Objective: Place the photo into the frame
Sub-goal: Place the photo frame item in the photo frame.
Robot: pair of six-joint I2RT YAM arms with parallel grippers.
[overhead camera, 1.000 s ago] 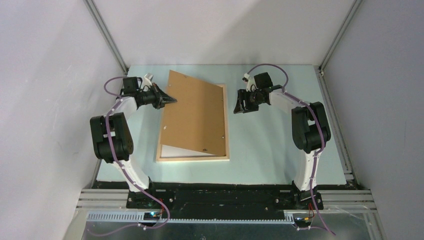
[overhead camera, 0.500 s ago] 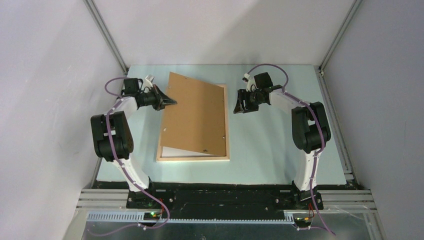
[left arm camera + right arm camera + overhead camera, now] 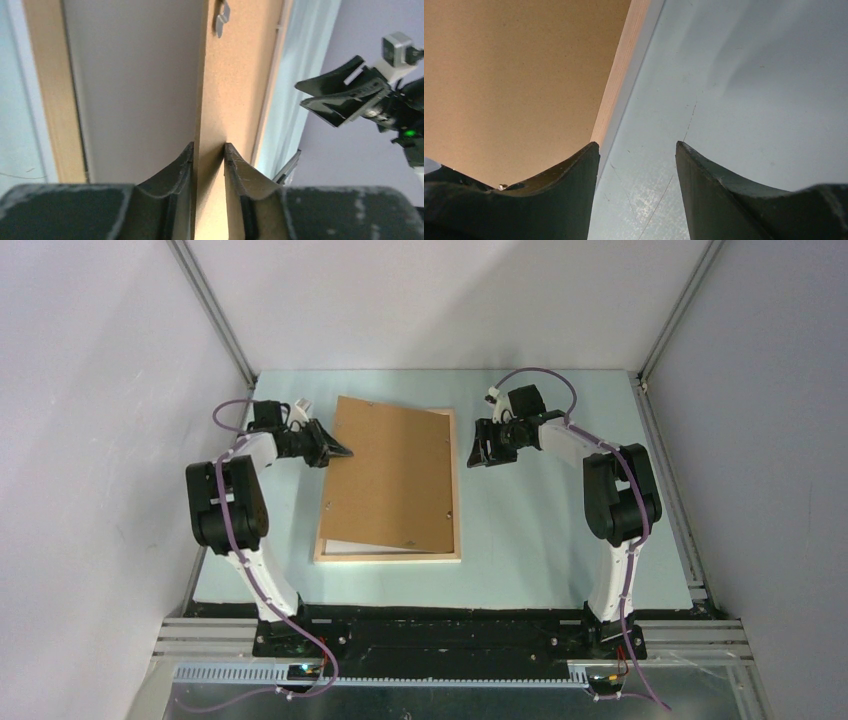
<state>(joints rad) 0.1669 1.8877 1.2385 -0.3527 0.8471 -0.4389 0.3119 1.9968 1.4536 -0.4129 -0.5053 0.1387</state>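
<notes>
Two arms flank the frame [image 3: 390, 557], flat on the desk [image 3: 540, 540]. Over here the left fingers [image 3: 182, 170] straddle the left edge of the brown backing board [image 3: 390, 475]. Clamped or slack, I cannot tell. Board lies skewed over the frame, the photo [image 3: 355, 544] peeking out white beneath its near end. And the right fingers [image 3: 574, 175] are spread wide, empty, beside the frame's right rail.

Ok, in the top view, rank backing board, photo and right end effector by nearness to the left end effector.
1. backing board: left edge between the fingers of the left end effector.
2. photo: white strip at the board's near edge.
3. right end effector: across the board, right side.
</notes>
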